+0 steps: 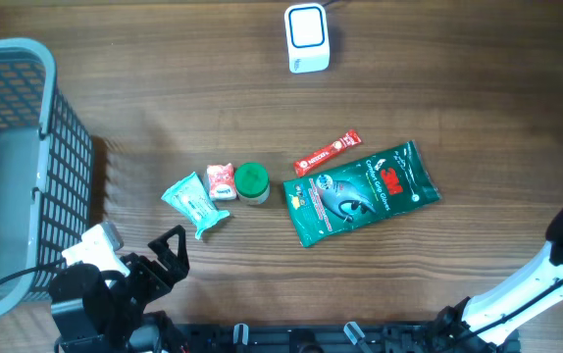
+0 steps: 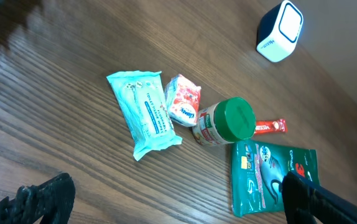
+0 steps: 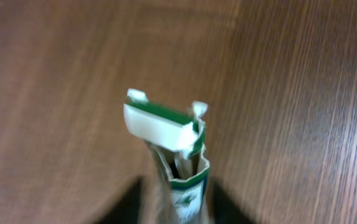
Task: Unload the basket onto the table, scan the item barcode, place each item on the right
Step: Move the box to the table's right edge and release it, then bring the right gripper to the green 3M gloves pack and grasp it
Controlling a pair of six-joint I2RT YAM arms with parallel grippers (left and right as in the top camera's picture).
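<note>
Wooden worktop [image 1: 458, 108], seen from overhead, carries a white scanner [image 1: 307, 39] and a green pouch [image 1: 360, 193], with the left end effector [image 1: 169, 257] at the near edge. Its wrist camera shows the fingers [image 2: 45, 196] wide apart. The right wrist view is blurred: a green-and-white carton [image 3: 166, 124], top flap open, apparently stands within the right end effector [image 3: 175, 205] above the worktop. Whether it is clamped, I cannot tell.

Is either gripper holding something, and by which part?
Left gripper open, empty. A green-white carton stands in the right gripper, lower end between its fingers; grip unclear.
</note>
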